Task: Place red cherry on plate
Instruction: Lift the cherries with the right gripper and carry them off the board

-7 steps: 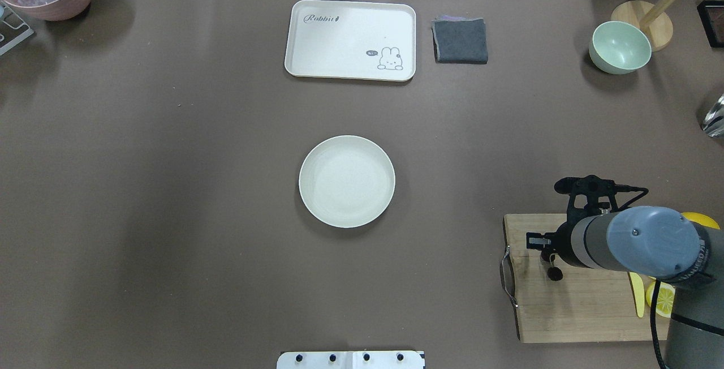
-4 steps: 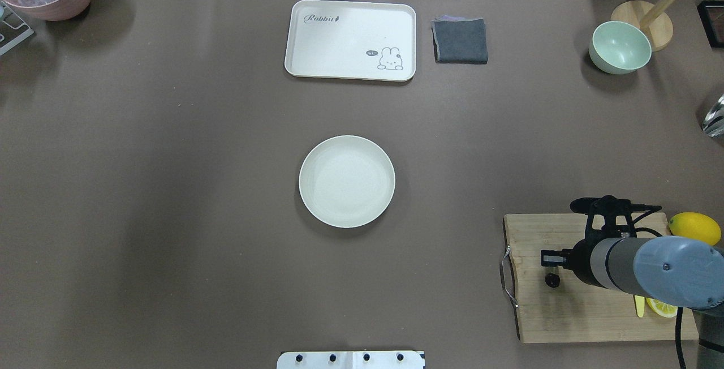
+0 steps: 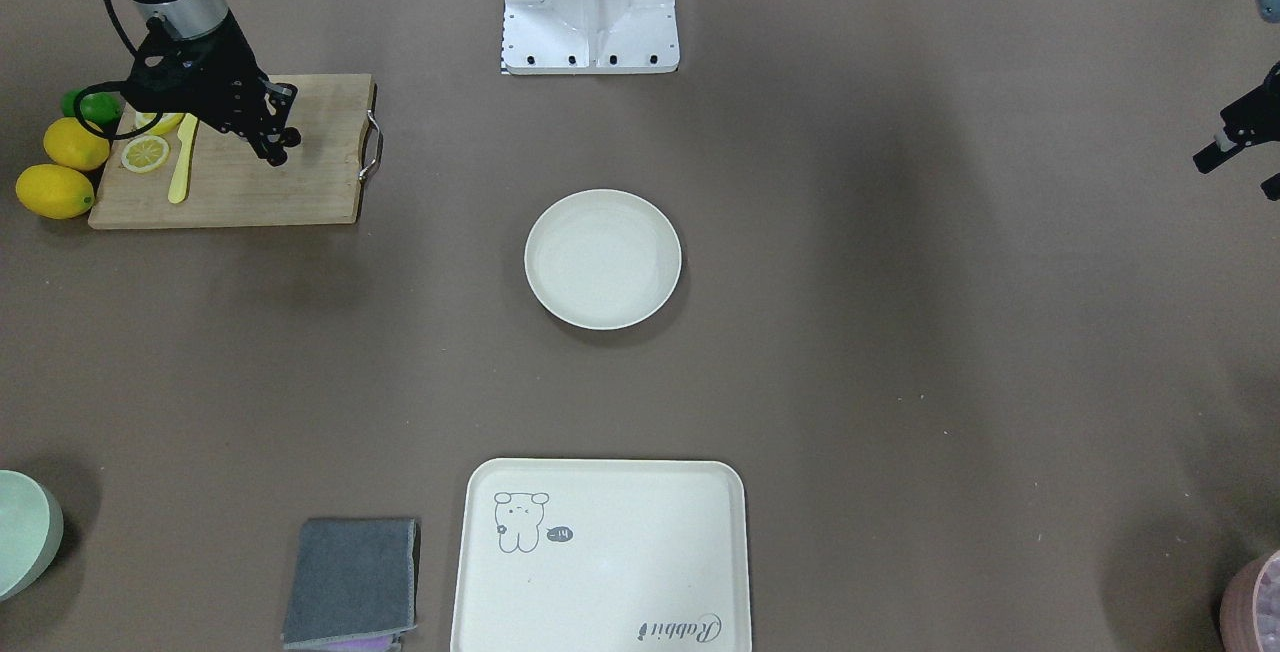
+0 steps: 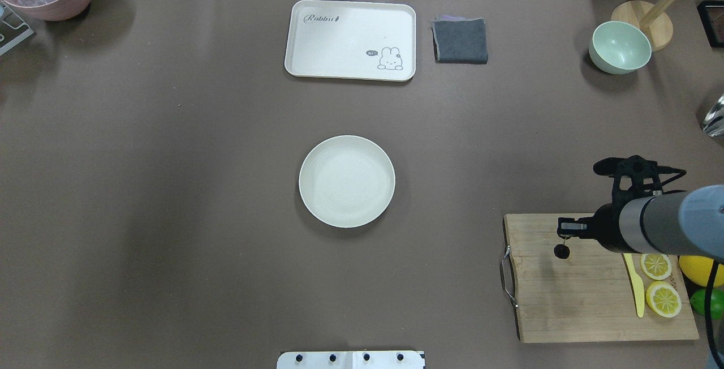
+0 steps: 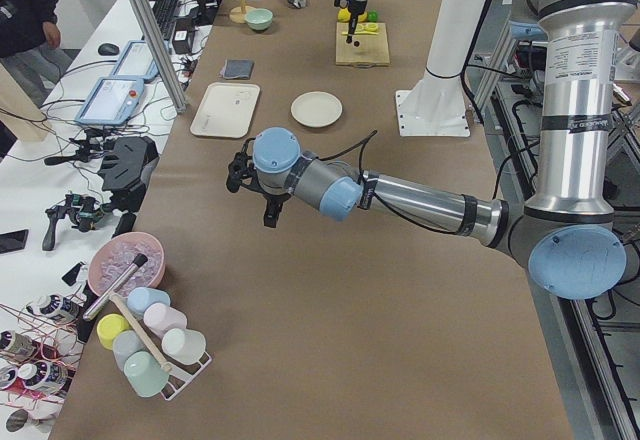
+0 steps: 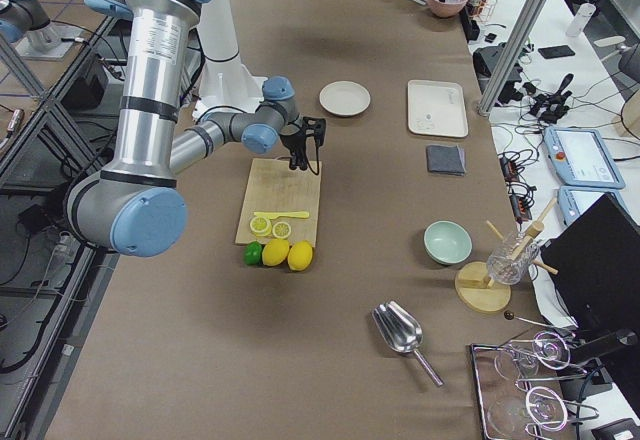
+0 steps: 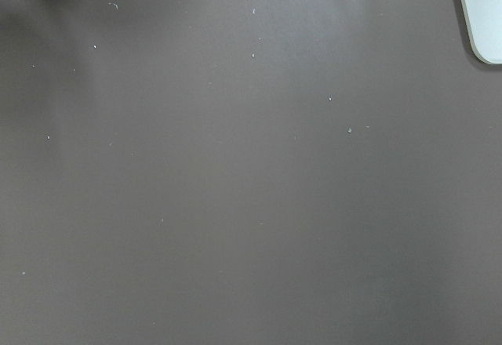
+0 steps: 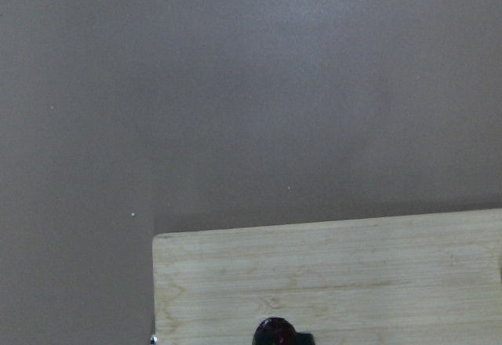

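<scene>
Over the cutting board [image 4: 565, 307], right hand [image 4: 565, 232] pinched closed, red cherry [image 4: 561, 251] dangling

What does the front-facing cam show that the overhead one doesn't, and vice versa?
Front-facing only: the left tool at the frame edge, and the white robot base in full; overhead clips it to a strip.
Overhead only: the wooden stand in the far right corner.
Both: the plate, tray, grey cloth, cutting board, lemon slices, and the right tool holding the red cherry over the board.
</scene>
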Robot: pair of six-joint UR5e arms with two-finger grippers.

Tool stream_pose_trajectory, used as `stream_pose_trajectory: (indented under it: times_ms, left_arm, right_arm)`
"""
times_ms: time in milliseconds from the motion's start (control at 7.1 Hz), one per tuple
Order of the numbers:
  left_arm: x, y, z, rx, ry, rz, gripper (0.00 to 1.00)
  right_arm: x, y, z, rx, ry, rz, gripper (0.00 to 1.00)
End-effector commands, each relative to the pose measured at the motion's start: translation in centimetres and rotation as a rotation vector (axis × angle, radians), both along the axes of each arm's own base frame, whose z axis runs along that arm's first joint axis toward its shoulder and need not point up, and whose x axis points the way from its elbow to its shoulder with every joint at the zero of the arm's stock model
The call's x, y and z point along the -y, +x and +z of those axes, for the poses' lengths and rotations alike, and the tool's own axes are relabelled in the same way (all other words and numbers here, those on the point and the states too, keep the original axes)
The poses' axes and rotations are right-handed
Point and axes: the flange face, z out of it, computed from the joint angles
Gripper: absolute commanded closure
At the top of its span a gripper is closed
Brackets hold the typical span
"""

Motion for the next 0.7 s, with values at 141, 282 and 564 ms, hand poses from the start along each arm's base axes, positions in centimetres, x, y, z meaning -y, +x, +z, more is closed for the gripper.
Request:
stream_pose_trajectory:
  times_ms: [141,282,564]
  left_arm:
    - [0.1,0.1,-0.2,-0.002,-0.003,-0.003,0.02]
    - [0.1,0.1,-0.1,-0.002,-0.006,-0.003,0.02]
    - [0.3,0.1,0.2,-0.002,-0.020,-0.007,0.02]
  right_arm:
    - [7.9,6.6,-10.8,0.067,-0.093,0.008,1.00]
    - [10.5,5.9,-16.3,0.015,-0.099,-0.009,1.00]
    - [15.3,1.5,-23.0,-0.037,-0.096,-0.024,1.00]
